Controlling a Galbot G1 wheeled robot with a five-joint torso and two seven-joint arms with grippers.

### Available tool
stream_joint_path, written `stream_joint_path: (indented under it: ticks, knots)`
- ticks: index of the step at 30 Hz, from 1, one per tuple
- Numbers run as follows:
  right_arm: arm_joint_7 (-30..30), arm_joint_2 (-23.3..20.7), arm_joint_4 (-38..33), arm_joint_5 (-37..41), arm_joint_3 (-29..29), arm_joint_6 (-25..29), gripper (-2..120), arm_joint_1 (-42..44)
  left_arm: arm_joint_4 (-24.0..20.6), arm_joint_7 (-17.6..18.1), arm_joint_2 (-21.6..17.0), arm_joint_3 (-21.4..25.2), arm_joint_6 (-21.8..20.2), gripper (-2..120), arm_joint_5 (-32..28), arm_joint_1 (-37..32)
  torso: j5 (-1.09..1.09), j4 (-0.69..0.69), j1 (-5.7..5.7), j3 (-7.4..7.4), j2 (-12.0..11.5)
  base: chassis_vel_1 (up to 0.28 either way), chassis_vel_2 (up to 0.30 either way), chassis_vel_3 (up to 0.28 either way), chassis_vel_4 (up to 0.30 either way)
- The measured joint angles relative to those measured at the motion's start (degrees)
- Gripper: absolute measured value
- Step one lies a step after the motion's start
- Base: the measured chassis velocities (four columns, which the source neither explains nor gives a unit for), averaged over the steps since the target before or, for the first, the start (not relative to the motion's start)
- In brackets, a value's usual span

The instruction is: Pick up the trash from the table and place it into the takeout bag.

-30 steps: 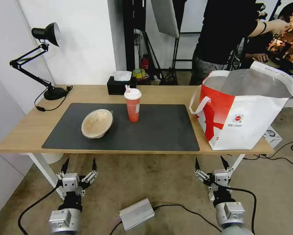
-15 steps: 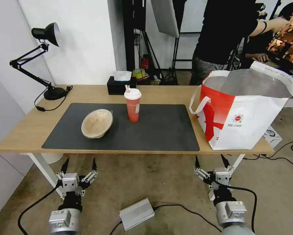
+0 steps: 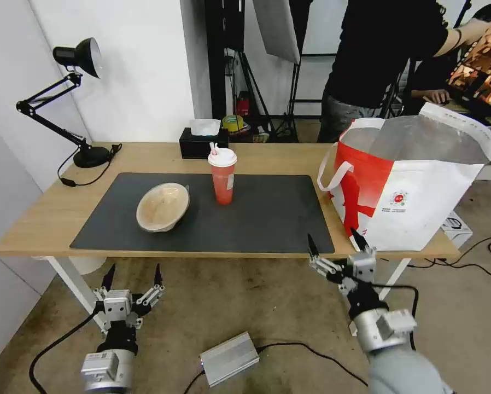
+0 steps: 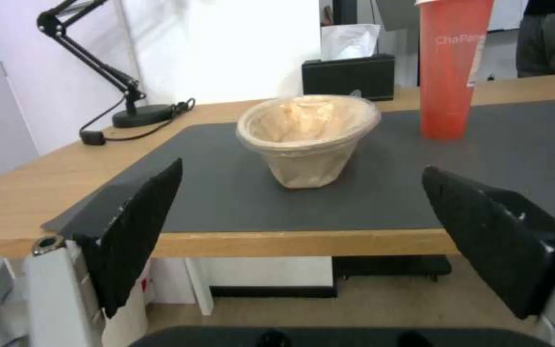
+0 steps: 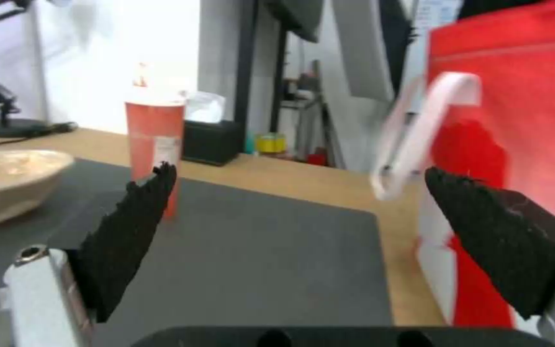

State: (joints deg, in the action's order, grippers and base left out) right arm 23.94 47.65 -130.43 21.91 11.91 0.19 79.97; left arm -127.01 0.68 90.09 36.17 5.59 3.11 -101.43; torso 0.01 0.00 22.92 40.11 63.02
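On the dark grey mat [image 3: 267,219] of the table [image 3: 43,219] lies a beige paper-pulp bowl [image 3: 162,207] [image 4: 308,137]. A red-orange cup [image 3: 222,176] with a white lid stands upright beside it. At the table's right end stands the white and red takeout bag [image 3: 415,186], its top open. My right gripper [image 3: 333,236] is open at the table's front edge, just left of the bag, with nothing in it. Its wrist view shows the cup [image 5: 154,140] and the bag [image 5: 515,120] ahead. Low before the table, in front of the bowl, my left gripper [image 3: 133,271] is open and holds nothing.
A black tissue box [image 3: 203,143] sits behind the cup, and a black desk lamp [image 3: 84,98] stands at the back left corner. A silver box [image 3: 229,358] and cables lie on the floor between my arms. A person stands behind the bag.
My right gripper has risen at the table's front edge and shifted a little left. The left arm, bowl, cup and bag have not moved.
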Motion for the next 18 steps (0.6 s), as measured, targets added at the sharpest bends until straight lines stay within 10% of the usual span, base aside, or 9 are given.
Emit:
stream_joint_path:
  ticks: [18]
  knots:
    - [-2.22,-4.48,8.84,21.78,-18.6,-6.4,100,-32.61,0.03,-0.16,0.02,-0.01,-0.37,100,0.01,0.78,-0.02,0.0,0.0,0.0,0.0,0.0,0.0,0.0,0.0]
